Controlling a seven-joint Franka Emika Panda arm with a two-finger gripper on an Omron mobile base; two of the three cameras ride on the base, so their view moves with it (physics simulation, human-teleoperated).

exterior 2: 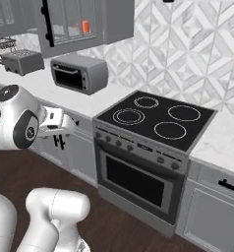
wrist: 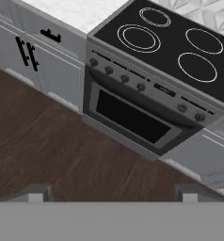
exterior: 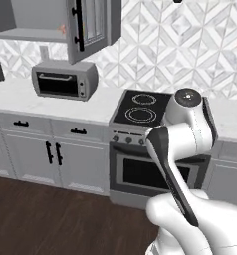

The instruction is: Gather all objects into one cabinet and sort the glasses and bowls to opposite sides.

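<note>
Nearest you in the left base view is the white Franka arm with dark joints [exterior: 182,149], folded high and close to its own base, a carrying posture that suits driving rather than reaching. Beyond it you see the black glass cooktop with four ring burners [exterior: 140,108] over the grey oven with a dark window [exterior: 155,174], and to the left the grey toaster oven [exterior: 64,79] on the pale marble counter [exterior: 21,102]. Above that, the grey wall cabinet with a glass-paned door [exterior: 93,27] stands open, and a small orange shape on its shelf [exterior: 63,30] is probably the orange handled mug, though it is too small for you to be sure. In the right base view the same orange mug [exterior 2: 86,26] shows through the glass, so that cabinet looks like the gathering place; a silver slot toaster [exterior 2: 22,61] sits far left. Neither bowl can be placed from here. In the hand view the two-finger gripper [wrist: 113,192] looks down at the dark wooden floor [wrist: 48,150] before the oven; its tips stand wide apart with nothing between them, ready for a first pickup.
</note>
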